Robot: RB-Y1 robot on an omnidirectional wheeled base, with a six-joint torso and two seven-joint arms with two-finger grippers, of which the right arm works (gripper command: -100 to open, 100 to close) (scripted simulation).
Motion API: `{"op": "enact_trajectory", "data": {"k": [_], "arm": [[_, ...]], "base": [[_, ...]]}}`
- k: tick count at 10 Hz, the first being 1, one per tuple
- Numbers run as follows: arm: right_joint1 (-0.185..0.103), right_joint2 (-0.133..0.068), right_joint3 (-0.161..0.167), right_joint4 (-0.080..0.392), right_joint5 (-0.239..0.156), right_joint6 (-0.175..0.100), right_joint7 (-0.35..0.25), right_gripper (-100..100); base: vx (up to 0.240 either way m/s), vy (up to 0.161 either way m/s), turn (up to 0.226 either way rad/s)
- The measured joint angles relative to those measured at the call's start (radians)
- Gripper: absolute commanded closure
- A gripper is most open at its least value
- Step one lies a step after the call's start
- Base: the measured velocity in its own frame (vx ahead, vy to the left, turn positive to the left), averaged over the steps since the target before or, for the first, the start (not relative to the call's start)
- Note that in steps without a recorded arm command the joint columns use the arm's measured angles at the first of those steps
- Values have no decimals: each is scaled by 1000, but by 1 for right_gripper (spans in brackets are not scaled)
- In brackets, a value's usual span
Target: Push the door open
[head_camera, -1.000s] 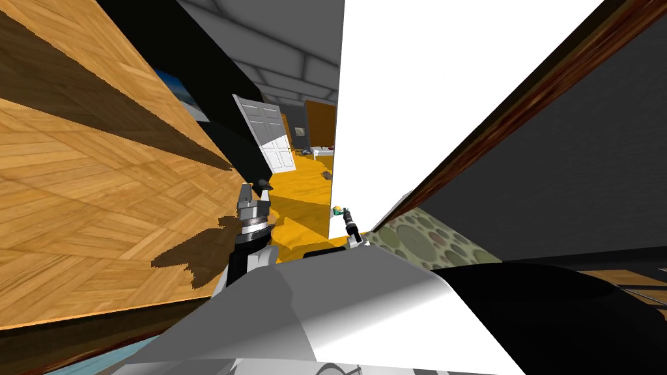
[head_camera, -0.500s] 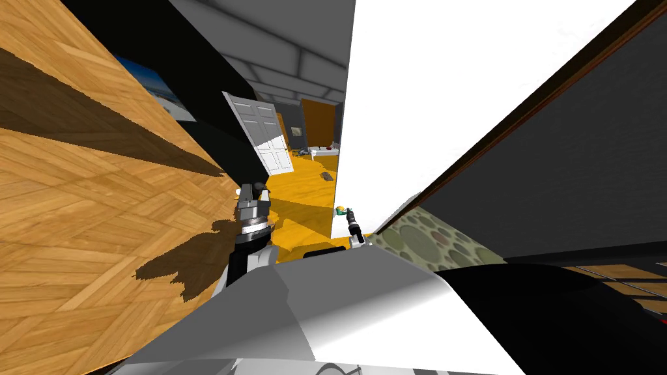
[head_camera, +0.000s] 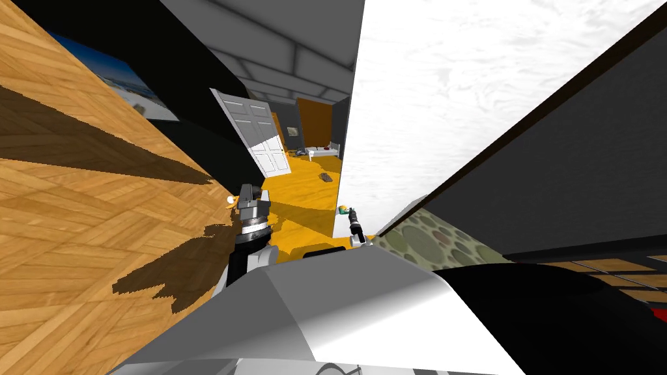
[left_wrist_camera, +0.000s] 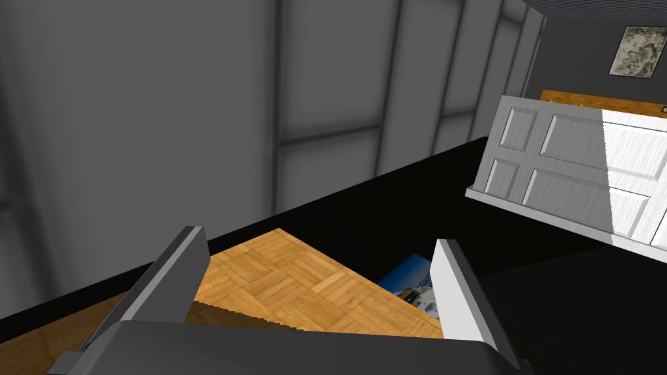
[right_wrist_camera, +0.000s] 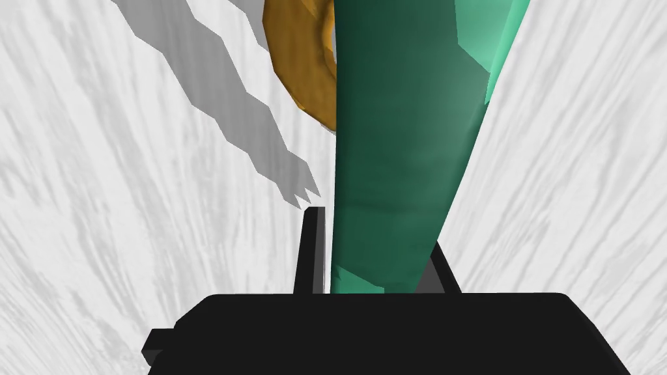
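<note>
While my right hand (head_camera: pixel 347 211) stays clamped on the green lever handle (right_wrist_camera: pixel 397 163), both fingers pressing its sides, the white door (head_camera: pixel 456 97) rises close on my right. Its free edge borders the opening ahead. A brass rose (right_wrist_camera: pixel 306 65) sits behind the lever on the door's face. Over the last second the whole head view has swung, which is my own turn and not the room's. The gap beside the door's edge now shows more of the orange floor (head_camera: pixel 306 189) and the far panelled door (head_camera: pixel 260 137). I judge that the door is giving way, with more push still needed before the way is clear. My left hand (head_camera: pixel 251 195) hangs over the parquet floor (head_camera: pixel 78 215) left of the opening — fingers spread wide, holding nothing.
</note>
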Motion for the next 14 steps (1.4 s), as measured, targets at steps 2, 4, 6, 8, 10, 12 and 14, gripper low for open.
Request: {"op": "enact_trajectory", "data": {"k": [2, 4, 6, 8, 10, 12, 14], "arm": [[5, 7, -26, -8, -13, 2, 9, 100], [4, 14, -47, -6, -23, 1, 14, 100], [3, 25, -68, -8, -33, -2, 19, 100], [5, 16, -78, -6, -39, -3, 20, 100], [-2, 6, -92, 15, -48, -5, 25, 100], [17, 1, -104, -19, -55, 7, 32, 100], [26, -6, -120, -34, -64, 15, 38, 100]], "base": [[190, 96, -71], [180, 59, -50], [120, 57, -54], [140, 18, -42], [177, 43, -35], [201, 49, -41], [196, 31, -39]]}}
